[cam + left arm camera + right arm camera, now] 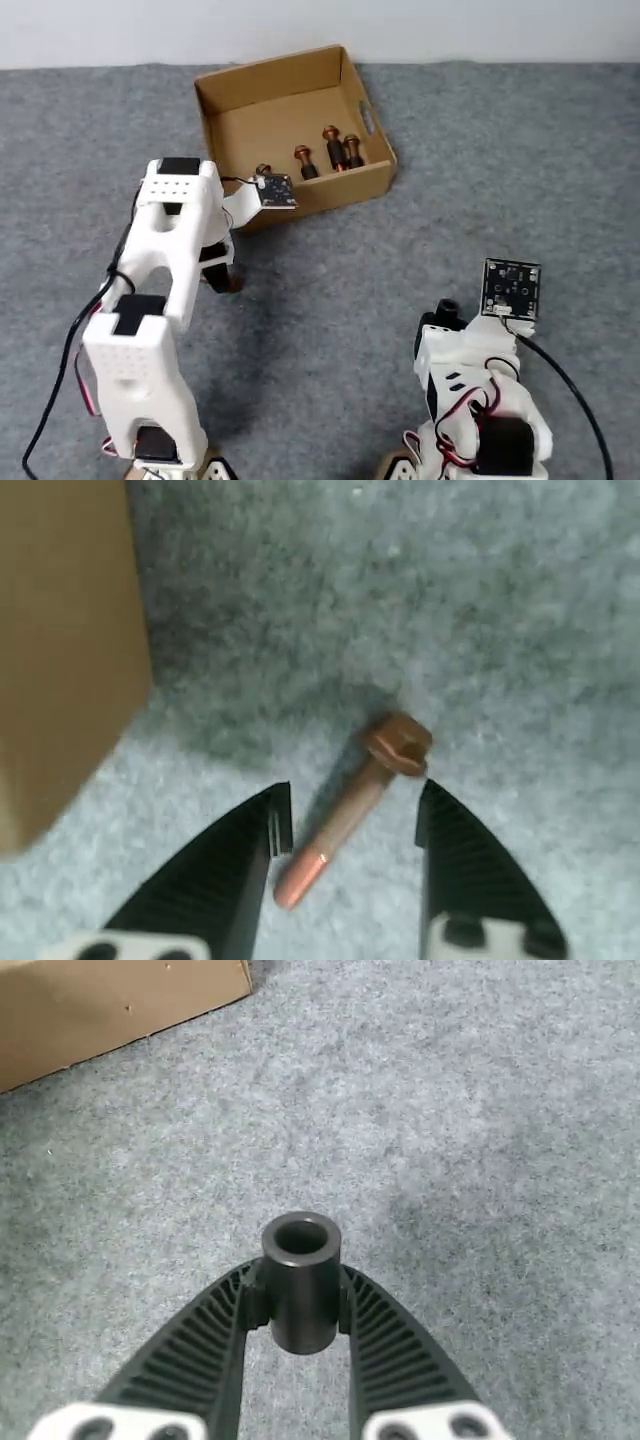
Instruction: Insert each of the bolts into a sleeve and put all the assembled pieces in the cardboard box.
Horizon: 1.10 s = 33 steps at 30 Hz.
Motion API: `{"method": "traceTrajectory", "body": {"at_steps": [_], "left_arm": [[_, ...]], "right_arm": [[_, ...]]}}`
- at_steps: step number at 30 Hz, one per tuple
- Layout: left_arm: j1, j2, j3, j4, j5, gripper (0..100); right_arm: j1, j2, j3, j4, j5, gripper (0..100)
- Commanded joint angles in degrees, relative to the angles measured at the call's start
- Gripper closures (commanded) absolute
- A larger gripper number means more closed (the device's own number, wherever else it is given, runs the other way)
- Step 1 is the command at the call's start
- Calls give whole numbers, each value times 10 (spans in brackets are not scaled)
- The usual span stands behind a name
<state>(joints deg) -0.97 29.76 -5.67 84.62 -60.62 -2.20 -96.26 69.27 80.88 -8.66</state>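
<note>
Bolt (345,820) lies on the grey bench (500,150) between the wide-open jaws of my left pincer (352,800), beside the cardboard box (330,190). I'd close squarely on its shank. Four assembled pieces (333,147) stand inside the box. Further right, my right pincer (298,1305) clamps the black sleeve (300,1280), its bore showing.

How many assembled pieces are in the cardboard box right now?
4 assembled pieces, in a row by the cardboard box's near wall: one at the left arm's camera board, one mid-row, two close together. Others may be hidden behind that wall.
</note>
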Motion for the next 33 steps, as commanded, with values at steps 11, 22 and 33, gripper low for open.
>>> {"method": "traceTrajectory", "body": {"at_steps": [11, 22, 33], "left_arm": [[17, 76, -76, 1, -4, 986], [50, -43, -73, 101, 196, 995], [76, -295, 49, 157, 375, 995]], "right_arm": [[5, -3, -3, -15, 5, 991], [3, -3, -4, -15, 5, 991], [2, -61, -4, -13, 6, 991]]}}
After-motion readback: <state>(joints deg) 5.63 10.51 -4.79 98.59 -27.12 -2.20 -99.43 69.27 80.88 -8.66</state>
